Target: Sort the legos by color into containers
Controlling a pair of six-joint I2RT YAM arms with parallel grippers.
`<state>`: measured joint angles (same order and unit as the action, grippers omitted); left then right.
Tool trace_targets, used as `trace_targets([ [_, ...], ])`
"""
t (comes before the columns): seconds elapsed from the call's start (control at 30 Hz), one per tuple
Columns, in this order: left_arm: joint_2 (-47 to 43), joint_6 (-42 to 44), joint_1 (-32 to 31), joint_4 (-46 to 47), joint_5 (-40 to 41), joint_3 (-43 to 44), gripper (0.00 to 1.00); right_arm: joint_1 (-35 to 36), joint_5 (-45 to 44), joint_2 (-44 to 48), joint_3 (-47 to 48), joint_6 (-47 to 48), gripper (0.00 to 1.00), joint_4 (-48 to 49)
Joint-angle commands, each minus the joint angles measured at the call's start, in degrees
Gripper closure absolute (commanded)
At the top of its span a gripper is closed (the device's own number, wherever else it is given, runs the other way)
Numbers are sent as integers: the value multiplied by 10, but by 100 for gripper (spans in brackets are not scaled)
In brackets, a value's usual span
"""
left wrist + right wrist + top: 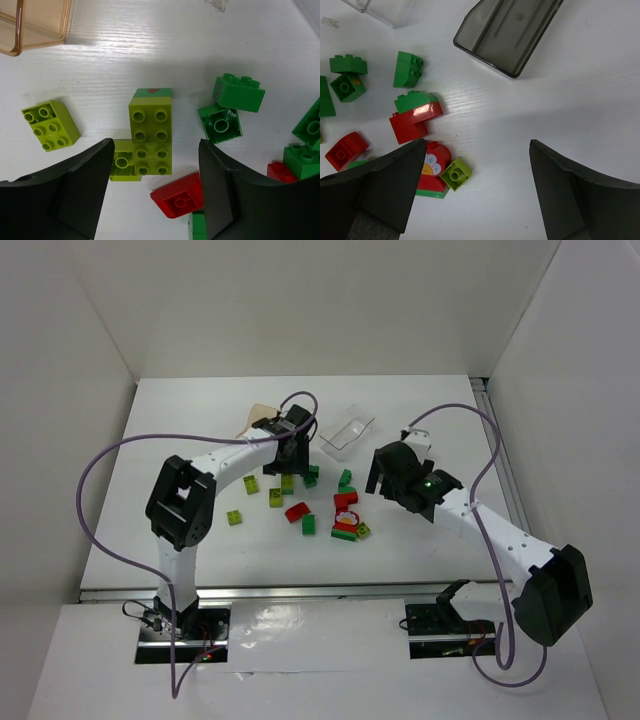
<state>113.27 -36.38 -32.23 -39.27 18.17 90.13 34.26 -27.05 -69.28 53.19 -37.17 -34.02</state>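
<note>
The legos lie scattered mid-table around a red brick. My left gripper hangs open over a long lime brick. A small overturned lime brick touches that brick, and a red brick lies by the right finger. Neither finger touches a brick. My right gripper is open over bare table. A small lime brick and a red flower-printed brick lie by its left finger. The amber tub, clear tub and smoky grey tub stand behind the pile.
Dark green bricks lie right of the left gripper, and another lime brick lies to its left. A green-on-red stack and more green bricks lie left of the right gripper. White walls enclose the table.
</note>
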Motion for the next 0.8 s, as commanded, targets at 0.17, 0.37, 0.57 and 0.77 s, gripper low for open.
trace_targets([
  [0.17,26,15,25,20,-23,24,29,5,-5,9,-7,-2,13,15],
  [0.37,31,31,36,34,-46,38,39,5,-11,29,-19,-7,14,-1],
  [0.57,36,60,46,39,-89,58,59,5,-18,29,-8,-7,16,-14],
  [0.77,41,65,46,12,-76,68,19,5,1,35,-8,-7,16,-3],
])
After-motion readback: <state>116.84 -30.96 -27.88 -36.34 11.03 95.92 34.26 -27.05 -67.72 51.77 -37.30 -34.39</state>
